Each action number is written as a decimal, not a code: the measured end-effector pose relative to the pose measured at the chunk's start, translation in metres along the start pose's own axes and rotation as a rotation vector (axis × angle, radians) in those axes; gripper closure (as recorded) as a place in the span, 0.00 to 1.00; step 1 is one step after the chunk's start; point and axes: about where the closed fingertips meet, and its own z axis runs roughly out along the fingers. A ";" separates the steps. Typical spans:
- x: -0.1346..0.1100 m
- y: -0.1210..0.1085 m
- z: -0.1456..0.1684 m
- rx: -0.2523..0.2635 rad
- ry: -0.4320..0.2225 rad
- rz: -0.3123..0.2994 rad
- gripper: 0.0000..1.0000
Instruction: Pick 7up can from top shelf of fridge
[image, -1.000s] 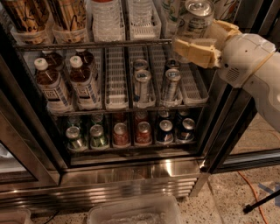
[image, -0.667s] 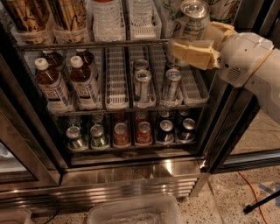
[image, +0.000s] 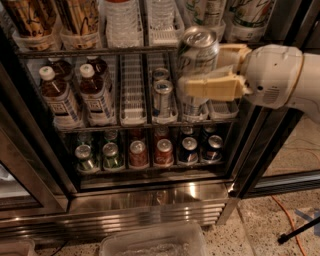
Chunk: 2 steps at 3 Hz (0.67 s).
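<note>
The gripper (image: 204, 70) is clamped on the upright 7up can (image: 197, 47), which sits between its fingers, just in front of the fridge's (image: 150, 200) top shelf (image: 100, 51).

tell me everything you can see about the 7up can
The 7up can is a silvery-white metal soda can with dark green print and a plain silver lid with a pull tab, apparently unopened. It is nearly upright, leaning slightly, clamped in the gripper: one cream finger crosses its lower front, the other sits behind it on the right. It shows in front of the top shelf edge, with nothing else seen touching it.
</note>
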 end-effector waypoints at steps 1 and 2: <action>0.006 0.035 -0.003 -0.108 0.025 0.058 1.00; 0.004 0.062 -0.004 -0.152 0.032 0.131 1.00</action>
